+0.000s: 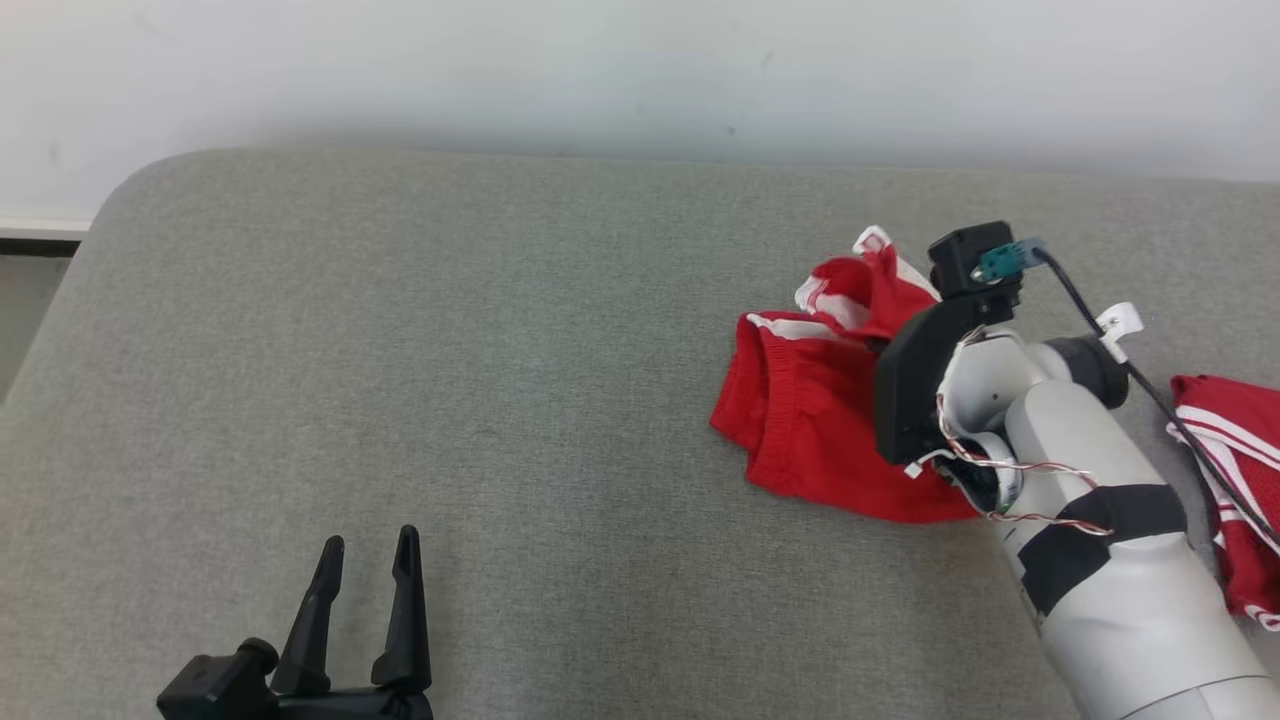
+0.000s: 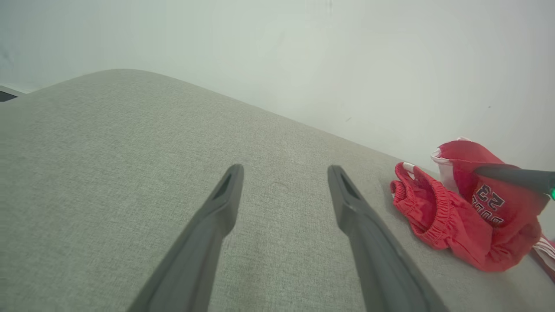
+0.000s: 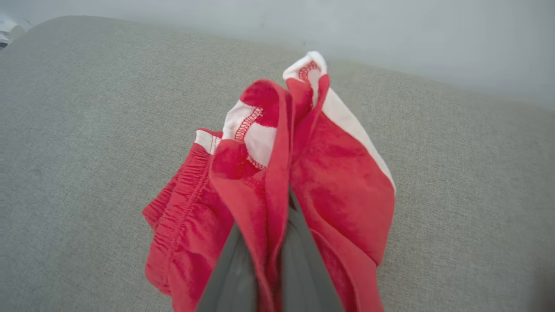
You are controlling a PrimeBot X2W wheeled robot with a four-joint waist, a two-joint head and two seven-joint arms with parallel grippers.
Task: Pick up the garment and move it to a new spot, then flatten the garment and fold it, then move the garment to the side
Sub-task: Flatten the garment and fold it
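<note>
Right hand (image 3: 284, 216): jaws shut tight on a raised fold of the garment (image 3: 338, 182). Both dark fingers (image 3: 234, 268) sink into red cloth, tips hidden by it.

Garment: red shorts with white trim, gathered waistband and a printed "23". It lies bunched on the grey padded surface (image 1: 400, 350), right of centre in the head view and toward the far edge. One part is lifted at the pinch. The rest sags onto the surface.

Right forearm (image 1: 1120, 560): pale, reaching in from the lower right, covering the garment's near right side.

Second patch of red cloth with white stripes (image 1: 1235, 480) just right of the forearm. Cannot tell whether it joins the shorts.

Left hand (image 1: 370, 540): fingers spread wide, holding nothing, low over bare surface at lower left, well apart from the garment.

Pale wall (image 1: 640, 70) behind.
</note>
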